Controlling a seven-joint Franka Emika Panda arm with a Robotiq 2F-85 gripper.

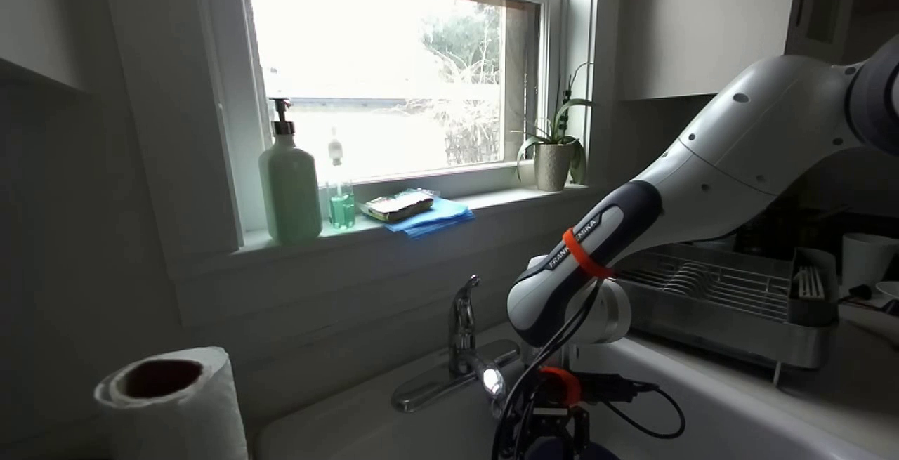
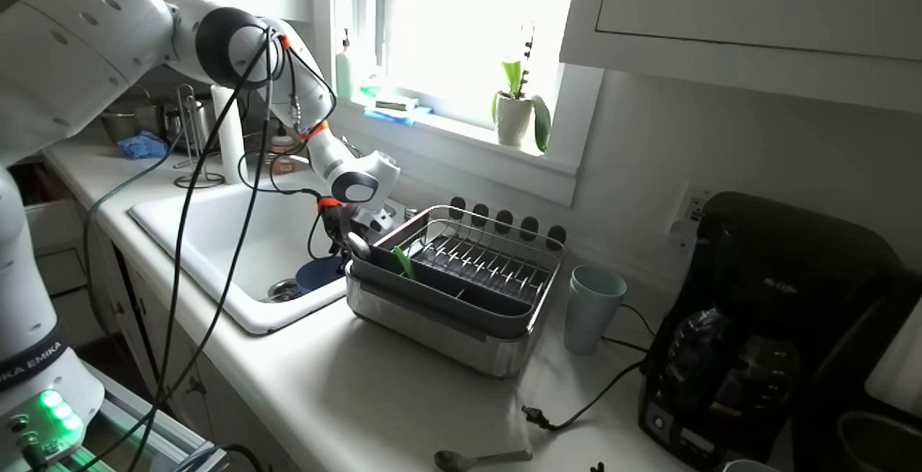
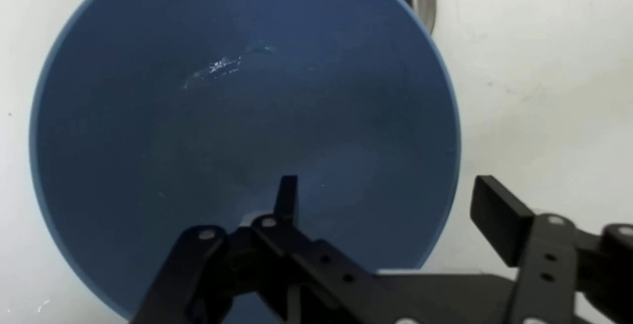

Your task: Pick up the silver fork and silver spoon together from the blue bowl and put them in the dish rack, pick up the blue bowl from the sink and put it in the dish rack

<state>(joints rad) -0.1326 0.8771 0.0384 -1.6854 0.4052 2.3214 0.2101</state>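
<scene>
The blue bowl rests in the sink, partly over the drain; no cutlery shows in the visible part of its inside. My gripper is open and straddles the bowl's right rim in the wrist view, one finger over the inside, one outside, both apart from the rim. In an exterior view the bowl is half hidden behind the dish rack. A shiny spoon-like end, perhaps the silver spoon, sticks up from the rack's caddy. I cannot make out the silver fork.
The chrome faucet stands close to the arm at the back of the sink. A green utensil leans in the caddy. Beyond the rack are cups and a coffee maker. A dark spoon lies on the counter.
</scene>
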